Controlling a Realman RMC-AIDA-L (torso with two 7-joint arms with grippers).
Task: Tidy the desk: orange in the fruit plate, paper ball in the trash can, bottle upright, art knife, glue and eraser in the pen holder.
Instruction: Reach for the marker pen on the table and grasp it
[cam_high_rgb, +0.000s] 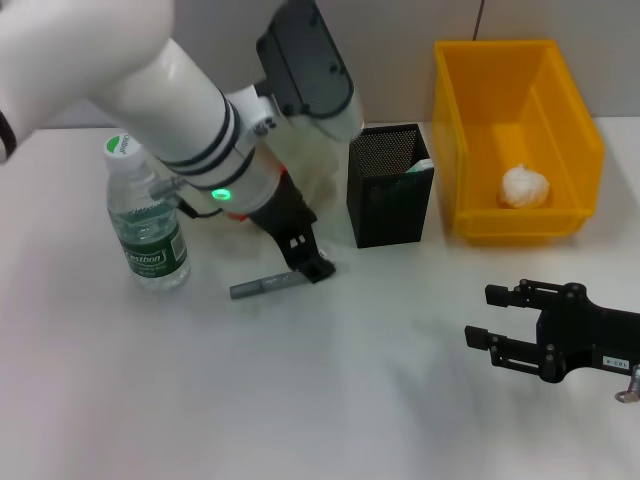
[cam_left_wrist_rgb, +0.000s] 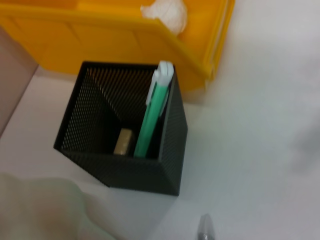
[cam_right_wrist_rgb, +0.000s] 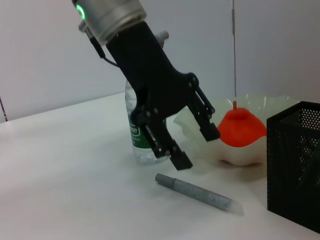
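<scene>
glue stick (cam_right_wrist_rgb: 197, 192) just below open left fingers (cam_right_wrist_rgb: 181, 160)

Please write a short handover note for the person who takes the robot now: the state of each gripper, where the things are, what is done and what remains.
Left gripper: open, empty, hovering just above the grey stick that lies on the desk beside the pen holder.
Right gripper: open, empty, idle low over the desk on the right.
Done: orange in the fruit plate; paper ball in the trash can; bottle upright; eraser and a green-and-white tool in the pen holder.
Left: put the grey stick into the pen holder.
</scene>
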